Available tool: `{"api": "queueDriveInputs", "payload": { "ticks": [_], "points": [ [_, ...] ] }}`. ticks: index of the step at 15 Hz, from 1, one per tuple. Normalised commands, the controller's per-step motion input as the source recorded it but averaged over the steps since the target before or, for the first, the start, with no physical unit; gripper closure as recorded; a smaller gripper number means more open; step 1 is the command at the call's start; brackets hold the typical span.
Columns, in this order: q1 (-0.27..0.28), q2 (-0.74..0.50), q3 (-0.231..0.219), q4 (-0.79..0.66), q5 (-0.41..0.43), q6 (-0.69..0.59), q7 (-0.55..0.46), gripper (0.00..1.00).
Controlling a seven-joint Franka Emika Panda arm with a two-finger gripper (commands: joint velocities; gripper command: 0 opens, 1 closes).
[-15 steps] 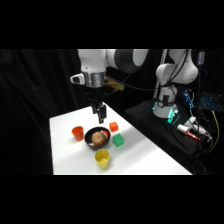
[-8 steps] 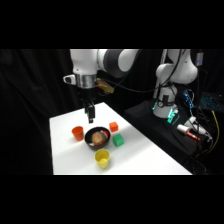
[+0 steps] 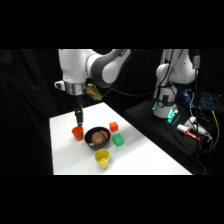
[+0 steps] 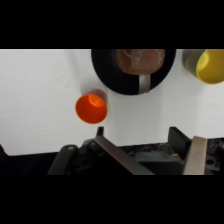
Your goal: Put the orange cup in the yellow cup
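Side-view framing is taking in the whole white table (image 3: 145,160), with the gripper (image 3: 78,121) being held just to one side of the orange cup (image 3: 77,133) near the table's far left part. Black bowl (image 3: 97,138), just beside that cup, is being shown with a brownish, reddish lump in it, though what the lump is cannot be told. An orange-red cube (image 3: 113,126) and a green block (image 3: 118,140) are being seen beyond the bowl, and neither is being caught by the wrist camera. The yellow cup (image 3: 102,158) is standing upright nearer the camera, apart from the bowl.

From the wrist, the orange cup (image 4: 91,108) is being viewed from above, upright and empty, just beside the black bowl (image 4: 133,71). The yellow cup (image 4: 209,65) is being cut off at the right edge, its inside bare. The gripper (image 4: 147,150) is being held with its fingers (image 4: 196,154) spread, nothing pinched between them, and the orange cup is lying off to their left side.
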Motion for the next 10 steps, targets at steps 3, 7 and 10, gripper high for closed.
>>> {"api": "queueDriveInputs", "payload": {
  "ticks": [3, 7, 10],
  "points": [
    [-0.030, 0.28, -0.032, 0.36, -0.019, 0.03, 0.11, 0.00],
    [-0.030, 0.26, -0.020, 0.31, 0.017, 0.04, 0.10, 0.00],
    [-0.039, 0.21, -0.006, 0.26, 0.064, 0.05, 0.06, 0.00]
  ]
}}
